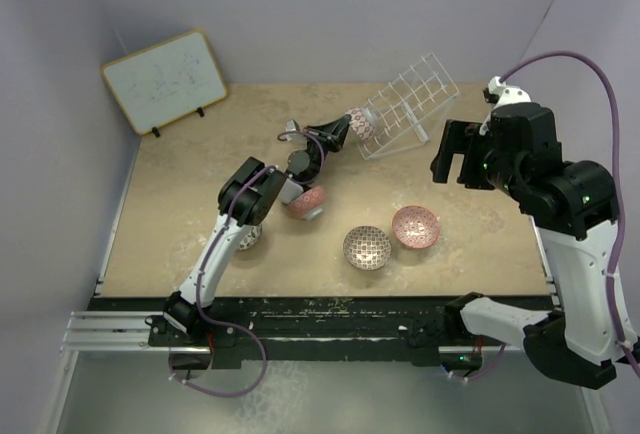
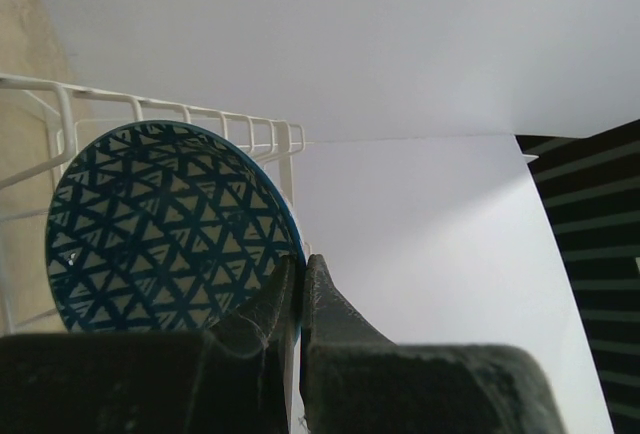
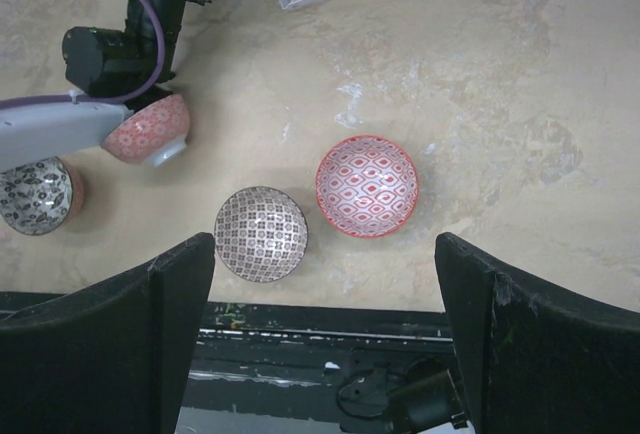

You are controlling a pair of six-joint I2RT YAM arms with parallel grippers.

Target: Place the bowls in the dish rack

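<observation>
My left gripper (image 2: 300,276) is shut on the rim of the blue triangle-patterned bowl (image 2: 160,229) and holds it on edge against the white wire dish rack (image 2: 150,109). In the top view that gripper (image 1: 343,131) and bowl (image 1: 360,124) are at the left end of the tilted rack (image 1: 410,102). My right gripper (image 1: 457,159) is open and empty, raised right of the rack, and in its wrist view (image 3: 322,246) it hangs above the lattice bowl (image 3: 261,234) and the red-and-white bowl (image 3: 366,186).
A bowl with a pink outside (image 1: 308,202) lies beside the left arm, and a grey-white bowl (image 1: 248,237) sits partly under that arm. A wood-framed whiteboard (image 1: 165,81) stands at the back left. Walls close in on three sides.
</observation>
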